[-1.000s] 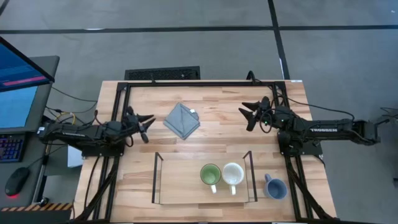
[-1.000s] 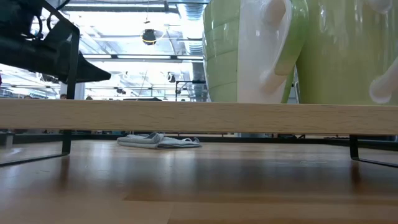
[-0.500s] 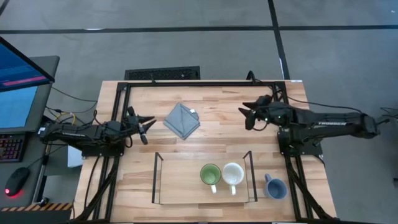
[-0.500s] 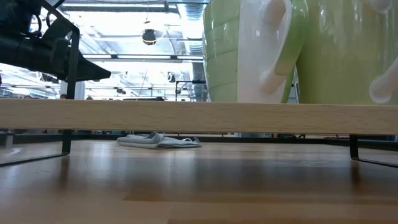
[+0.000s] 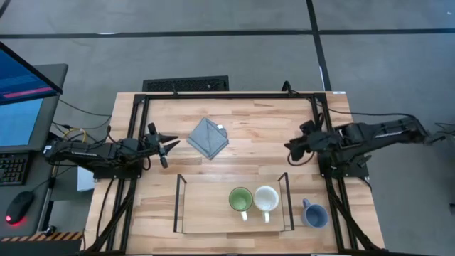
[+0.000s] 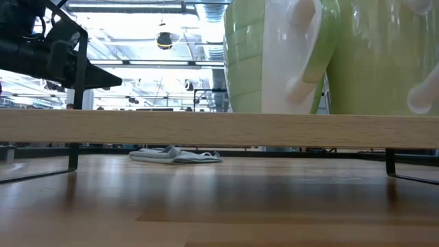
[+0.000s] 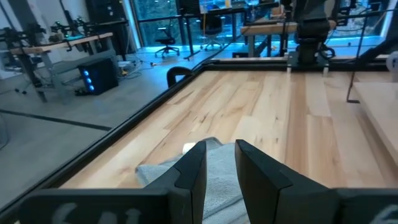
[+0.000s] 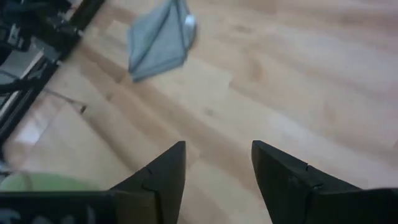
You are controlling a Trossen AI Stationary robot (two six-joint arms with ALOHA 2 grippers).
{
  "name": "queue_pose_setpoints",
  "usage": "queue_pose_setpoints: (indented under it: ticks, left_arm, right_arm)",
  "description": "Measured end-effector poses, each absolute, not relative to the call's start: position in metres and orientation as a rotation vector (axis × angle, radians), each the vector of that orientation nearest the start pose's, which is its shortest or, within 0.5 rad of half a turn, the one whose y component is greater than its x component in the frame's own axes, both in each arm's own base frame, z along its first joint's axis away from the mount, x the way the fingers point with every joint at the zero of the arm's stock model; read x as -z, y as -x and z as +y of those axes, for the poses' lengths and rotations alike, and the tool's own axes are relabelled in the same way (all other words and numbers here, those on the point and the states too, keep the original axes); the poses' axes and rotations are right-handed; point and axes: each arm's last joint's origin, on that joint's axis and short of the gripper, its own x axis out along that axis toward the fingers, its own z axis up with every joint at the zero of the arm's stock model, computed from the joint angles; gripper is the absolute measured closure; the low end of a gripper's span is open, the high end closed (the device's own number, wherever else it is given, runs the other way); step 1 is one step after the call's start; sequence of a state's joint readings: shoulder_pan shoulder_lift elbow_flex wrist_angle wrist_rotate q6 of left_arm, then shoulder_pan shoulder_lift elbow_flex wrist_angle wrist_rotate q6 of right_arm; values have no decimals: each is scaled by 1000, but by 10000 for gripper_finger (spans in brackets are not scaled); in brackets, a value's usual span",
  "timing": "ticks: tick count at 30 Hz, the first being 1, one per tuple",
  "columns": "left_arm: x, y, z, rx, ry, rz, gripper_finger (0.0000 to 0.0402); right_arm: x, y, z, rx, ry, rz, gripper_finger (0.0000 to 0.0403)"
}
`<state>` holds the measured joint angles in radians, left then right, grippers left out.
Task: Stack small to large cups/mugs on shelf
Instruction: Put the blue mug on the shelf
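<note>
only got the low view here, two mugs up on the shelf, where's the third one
Observer: The blue-grey mug stands on the table, just outside the shelf's right wire end.
Operator: anything holding it
Observer: No. The right hand is open and empty, above bare table behind the shelf.
Operator: and the left hand
Observer: The left hand is empty too, pointing at the grey cloth.
Operator: which mug is further right on the shelf
Observer: The white mug, with the green mug beside it on its left.

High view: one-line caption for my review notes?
Green mug and white mug on shelf, blue mug beside it, right arm moving.
</note>
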<state>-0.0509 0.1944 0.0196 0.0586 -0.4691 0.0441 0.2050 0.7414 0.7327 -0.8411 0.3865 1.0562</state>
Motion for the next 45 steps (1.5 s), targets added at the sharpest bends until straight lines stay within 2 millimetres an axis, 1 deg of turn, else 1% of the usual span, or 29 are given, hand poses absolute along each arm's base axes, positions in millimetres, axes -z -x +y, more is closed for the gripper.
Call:
queue_pose_setpoints:
  ticks: [4, 6, 8, 11, 15, 20, 26, 31, 34, 38, 45]
  left_arm:
    - [-160, -106, 8, -414, -78, 123, 326]
    - [-160, -106, 8, -414, -78, 123, 326]
    - [-160, -106, 8, -415, -78, 123, 326]
    - [-160, -106, 8, -422, -90, 126, 326]
    - [-160, -106, 8, -423, -104, 129, 326]
    - [-160, -106, 8, -424, -104, 127, 326]
    - [-160, -106, 8, -411, -95, 124, 326]
    - [-160, -106, 7, -398, -75, 119, 326]
    - [-160, -106, 7, -398, -73, 119, 326]
    - [-160, -106, 7, -398, -73, 119, 326]
    - [-160, -106, 7, -397, -72, 120, 326]
  right_arm:
    - [-267, -125, 27, 580, -855, 705, 198]
    - [-264, -124, 33, 613, -868, 764, 198]
    - [-264, -124, 40, 633, -851, 837, 198]
    - [-270, -129, 53, 619, -817, 922, 198]
    - [-281, -138, 75, 601, -757, 1023, 198]
    - [-288, -138, 107, 577, -697, 1127, 198]
    - [-288, -123, 147, 499, -657, 1204, 198]
    - [-285, -109, 172, 537, -727, 1217, 198]
    - [-282, -103, 184, 550, -735, 1223, 198]
    - [-279, -101, 197, 540, -703, 1239, 198]
    - [-271, -98, 207, 651, -777, 1414, 198]
